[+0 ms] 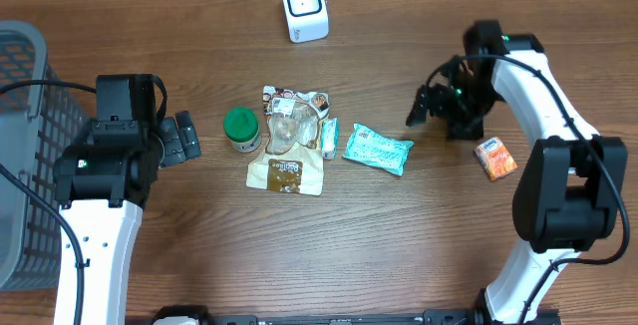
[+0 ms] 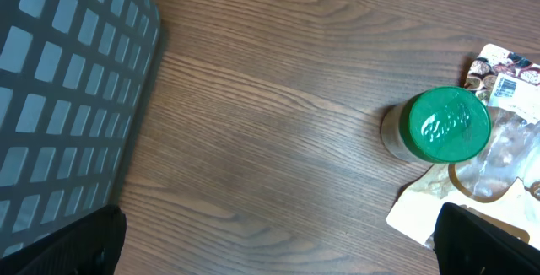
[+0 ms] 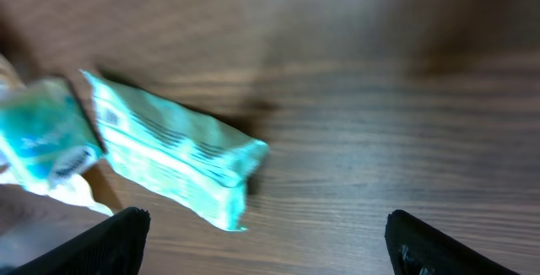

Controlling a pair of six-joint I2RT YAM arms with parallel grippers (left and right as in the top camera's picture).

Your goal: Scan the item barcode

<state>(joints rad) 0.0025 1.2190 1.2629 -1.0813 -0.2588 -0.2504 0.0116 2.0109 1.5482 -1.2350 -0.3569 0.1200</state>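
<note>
Overhead view: the white scanner (image 1: 304, 6) stands at the far edge of the table (image 1: 399, 245), and the orange packet (image 1: 495, 158) lies flat beside the right arm, clear of its fingers. Right gripper (image 3: 274, 243) is spread wide and empty beside the teal packet (image 3: 173, 153). Left gripper (image 2: 274, 245) is spread wide and empty near the green-lidded jar (image 2: 447, 125).

A grey basket (image 1: 20, 66) (lattice-walled) stands on the wooden table (image 1: 399, 245).

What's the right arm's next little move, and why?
Probably reach the right pincer forward and down over the teal packet, then close. Its jaws stand open and empty, the packet lies flat just ahead of it, and nothing is yet at the scanner.
</note>
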